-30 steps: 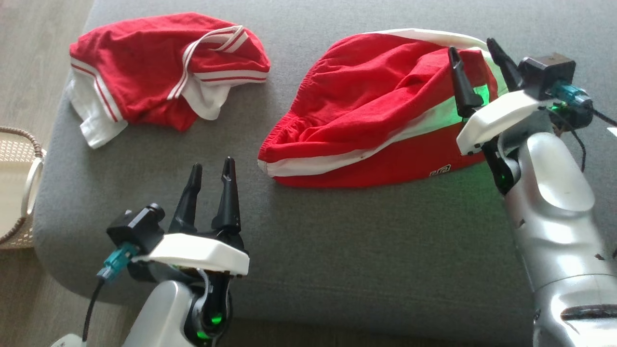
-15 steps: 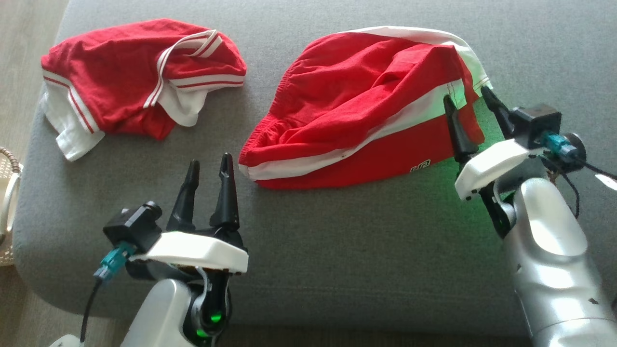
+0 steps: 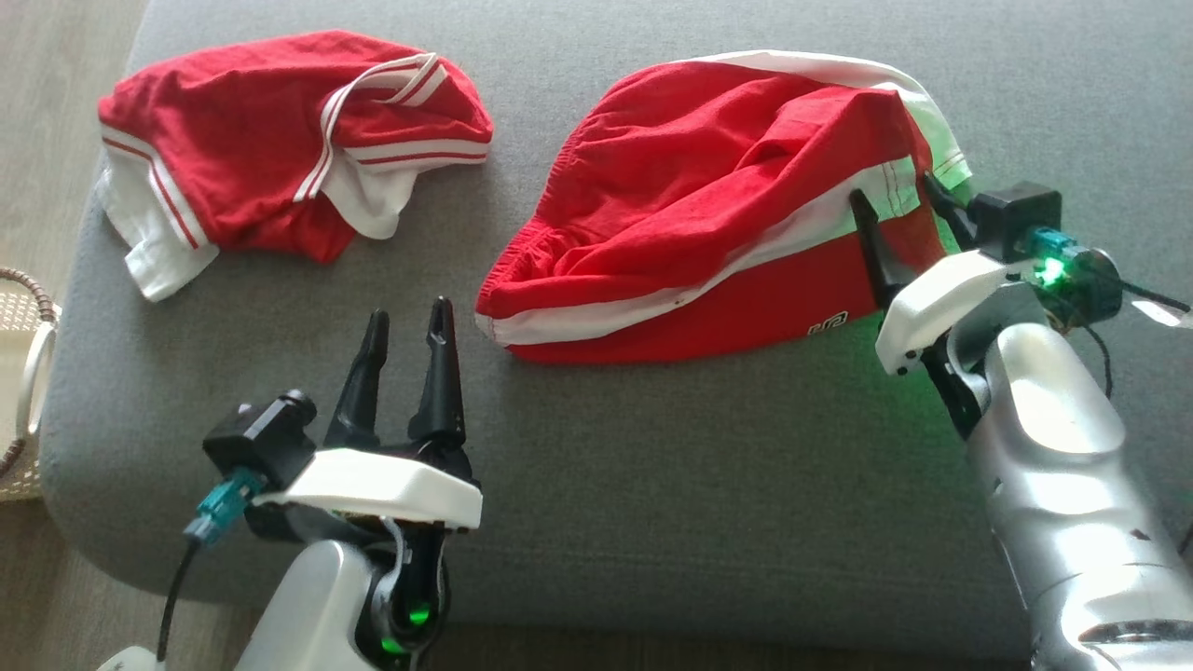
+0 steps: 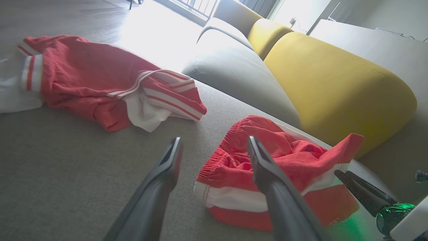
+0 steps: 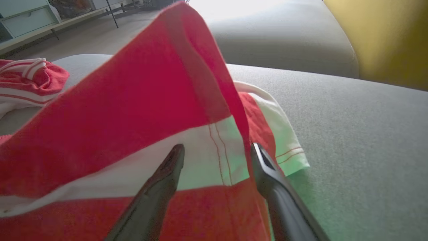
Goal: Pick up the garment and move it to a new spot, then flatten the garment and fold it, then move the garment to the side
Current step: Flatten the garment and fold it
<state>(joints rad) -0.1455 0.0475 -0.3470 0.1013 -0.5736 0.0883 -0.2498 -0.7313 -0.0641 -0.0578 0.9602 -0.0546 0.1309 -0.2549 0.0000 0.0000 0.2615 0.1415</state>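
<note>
The shorts [image 3: 708, 214] lie on the sofa [image 3: 652, 485], long axis left to right, with our right jaws gaping empty astride their raised right corner and our left jaws gaping empty just beside their left end.

A grey cushion [image 3: 652, 447] carries red shorts [image 3: 708, 214] and, apart, a crumpled red top [image 3: 270, 158].

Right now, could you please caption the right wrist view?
Open jaws of right gripper at red-and-white shorts on grey cushion.

left claw [image 3: 408, 312], right claw [image 3: 893, 186]: long black tapered fingers [image 3: 440, 373]
wrists: white plates [image 3: 373, 485], black camera blocks [image 3: 261, 443], teal plugs [image 3: 222, 508]
forearms: silver shells [image 3: 1053, 419], green lights [image 3: 417, 615]
</note>
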